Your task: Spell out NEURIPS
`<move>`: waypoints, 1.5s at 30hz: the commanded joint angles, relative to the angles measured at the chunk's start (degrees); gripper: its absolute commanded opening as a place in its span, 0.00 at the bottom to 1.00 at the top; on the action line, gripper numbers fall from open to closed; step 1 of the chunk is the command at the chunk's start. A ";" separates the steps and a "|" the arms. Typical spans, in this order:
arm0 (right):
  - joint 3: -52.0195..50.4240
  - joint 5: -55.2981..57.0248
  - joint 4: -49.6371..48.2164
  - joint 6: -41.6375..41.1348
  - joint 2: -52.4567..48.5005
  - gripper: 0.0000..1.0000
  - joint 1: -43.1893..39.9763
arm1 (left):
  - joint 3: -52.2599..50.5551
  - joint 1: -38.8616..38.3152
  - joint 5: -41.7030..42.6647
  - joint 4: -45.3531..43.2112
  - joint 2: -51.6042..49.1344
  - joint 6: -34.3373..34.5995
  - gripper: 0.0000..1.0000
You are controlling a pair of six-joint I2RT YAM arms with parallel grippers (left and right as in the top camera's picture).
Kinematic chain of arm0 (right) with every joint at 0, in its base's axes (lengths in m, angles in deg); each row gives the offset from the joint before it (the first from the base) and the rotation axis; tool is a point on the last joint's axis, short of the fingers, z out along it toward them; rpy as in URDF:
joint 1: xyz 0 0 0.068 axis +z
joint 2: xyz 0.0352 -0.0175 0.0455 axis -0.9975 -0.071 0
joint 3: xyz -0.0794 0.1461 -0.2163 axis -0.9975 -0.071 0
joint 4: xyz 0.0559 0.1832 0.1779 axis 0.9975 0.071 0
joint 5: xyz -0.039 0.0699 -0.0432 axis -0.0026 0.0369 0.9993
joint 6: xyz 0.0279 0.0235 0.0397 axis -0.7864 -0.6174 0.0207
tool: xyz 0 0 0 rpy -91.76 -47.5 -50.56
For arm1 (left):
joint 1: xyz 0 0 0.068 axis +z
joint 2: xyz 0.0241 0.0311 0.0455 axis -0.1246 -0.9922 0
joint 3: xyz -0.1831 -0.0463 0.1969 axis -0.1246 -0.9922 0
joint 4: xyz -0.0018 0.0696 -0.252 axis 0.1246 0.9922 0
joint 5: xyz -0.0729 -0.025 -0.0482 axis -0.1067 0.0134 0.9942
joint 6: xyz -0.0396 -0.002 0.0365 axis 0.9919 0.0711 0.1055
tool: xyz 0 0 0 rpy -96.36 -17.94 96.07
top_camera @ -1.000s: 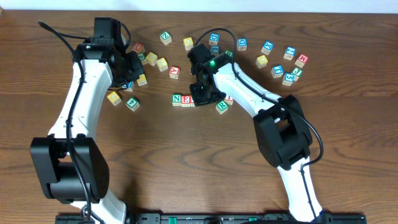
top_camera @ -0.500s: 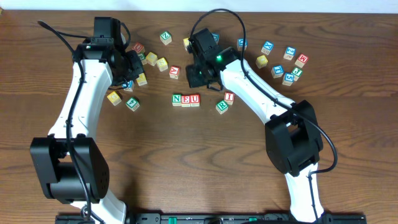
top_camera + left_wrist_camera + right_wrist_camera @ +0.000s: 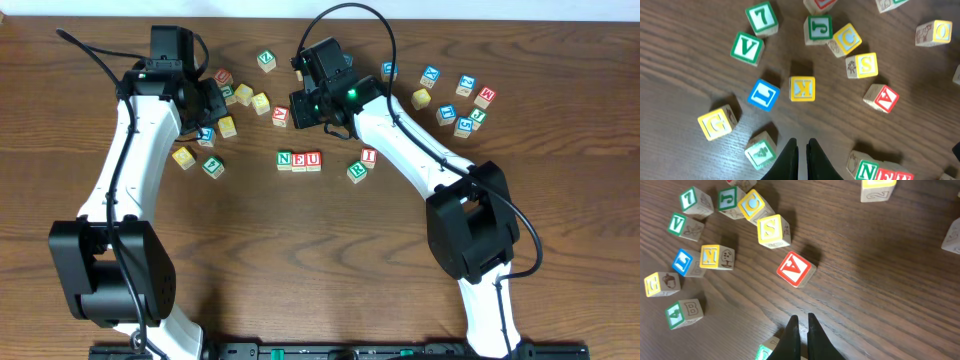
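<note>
Overhead, the N-E-U row (image 3: 299, 160) sits on the tabletop (image 3: 300, 260), R cube (image 3: 357, 171) just right; left wrist shows my left fingers (image 3: 790, 161) closed, empty; right wrist shows my right fingers (image 3: 792, 337) closed, empty, near the yellow S cube (image 3: 773, 230), light, hard wood I'd pinch across opposite flat faces.

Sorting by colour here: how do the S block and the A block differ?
The S block has a yellow face; the A block has a red one. The S block sits nearly square to the right wrist view; the A block is turned diagonally. Both are wooden letter cubes.
</note>
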 commanded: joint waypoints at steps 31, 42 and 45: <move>0.85 2.47 -7.65 -0.70 -3.98 0.01 8.00 | 3.50 11.15 -1.55 -0.72 6.38 -6.08 0.08; 0.85 7.69 -5.42 -1.51 -5.88 0.01 8.15 | 2.95 11.04 -1.11 -0.63 5.81 -5.84 0.08; 0.85 7.72 -4.22 -1.55 -6.88 0.01 8.22 | 2.67 11.04 -1.11 -0.63 5.77 -5.84 0.08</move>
